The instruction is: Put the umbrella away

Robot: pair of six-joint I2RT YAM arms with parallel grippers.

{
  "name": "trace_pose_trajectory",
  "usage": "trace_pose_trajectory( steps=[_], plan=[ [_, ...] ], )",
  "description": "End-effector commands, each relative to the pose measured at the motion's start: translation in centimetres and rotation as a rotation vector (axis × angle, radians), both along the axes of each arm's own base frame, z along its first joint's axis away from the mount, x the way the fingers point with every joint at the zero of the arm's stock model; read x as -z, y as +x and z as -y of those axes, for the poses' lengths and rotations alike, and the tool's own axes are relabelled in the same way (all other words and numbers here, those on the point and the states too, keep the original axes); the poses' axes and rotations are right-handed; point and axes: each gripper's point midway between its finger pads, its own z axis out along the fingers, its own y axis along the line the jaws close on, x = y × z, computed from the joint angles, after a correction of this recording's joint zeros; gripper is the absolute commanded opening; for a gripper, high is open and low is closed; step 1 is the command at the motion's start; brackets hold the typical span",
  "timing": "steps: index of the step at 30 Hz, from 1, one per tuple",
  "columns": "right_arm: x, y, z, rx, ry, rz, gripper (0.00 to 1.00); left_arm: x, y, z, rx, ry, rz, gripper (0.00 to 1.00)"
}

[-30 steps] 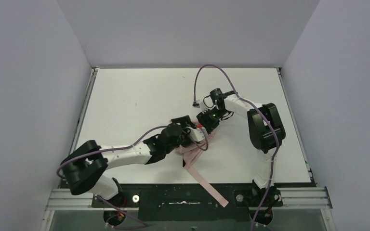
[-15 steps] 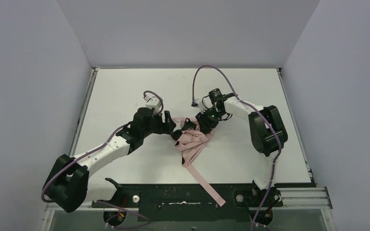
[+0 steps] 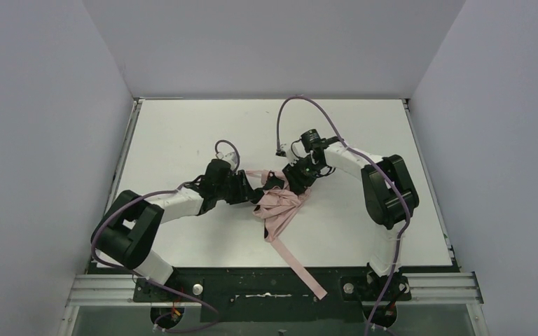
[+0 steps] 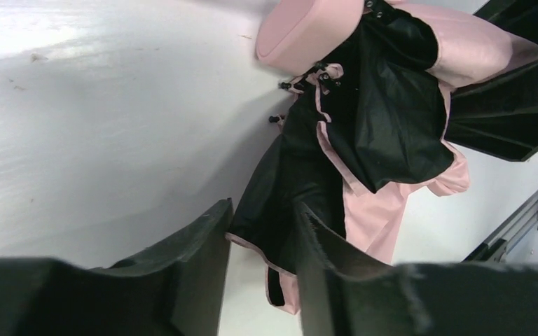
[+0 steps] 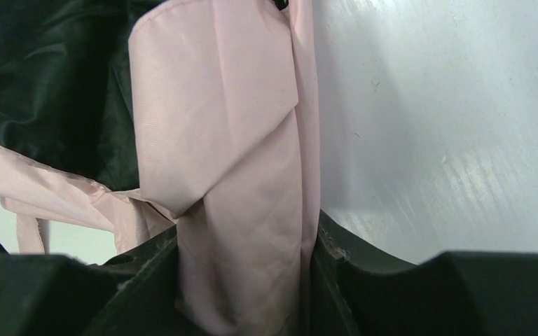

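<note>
The umbrella lies crumpled at mid-table, pale pink outside and black inside. A long pink strip of it trails toward the front edge. My right gripper is at its far end, shut on a folded pink bundle of the umbrella that fills the gap between the fingers. My left gripper is low at its left side. In the left wrist view, black pink-edged fabric hangs across the gap at its fingertips; whether they pinch it does not show. A rounded pink end lies beyond.
The white table is walled in grey on the left, right and back. A black base plate and metal rail run along the front, and the pink strip's end rests on the plate. The right arm's purple cable arches above the table.
My left arm swung from over the umbrella out to the left, then settled low at its left edge, and its jaws narrowed. The right gripper kept its hold and shifted slightly.
</note>
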Motion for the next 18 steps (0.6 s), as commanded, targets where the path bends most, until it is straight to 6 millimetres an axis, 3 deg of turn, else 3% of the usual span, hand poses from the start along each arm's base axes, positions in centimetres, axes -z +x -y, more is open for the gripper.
trace_pose_trajectory(
  steps=[1, 6, 10, 18],
  plan=[
    [0.3, 2.0, 1.2, 0.016, -0.083, 0.125, 0.15, -2.3, 1.7, 2.1, 0.023, -0.118, 0.061, 0.27],
    [0.5, 2.2, 1.3, 0.044, -0.093, 0.148, 0.13, -2.9, 2.1, 2.9, 0.033, -0.175, 0.096, 0.0],
    [0.3, 3.2, 1.7, 0.112, -0.116, 0.193, 0.07, -3.3, 1.2, 3.3, 0.067, -0.2, 0.089, 0.0],
    [0.0, 4.8, 2.3, 0.199, -0.148, 0.26, 0.0, -4.4, -4.1, 4.5, 0.139, -0.189, 0.067, 0.0]
  ],
)
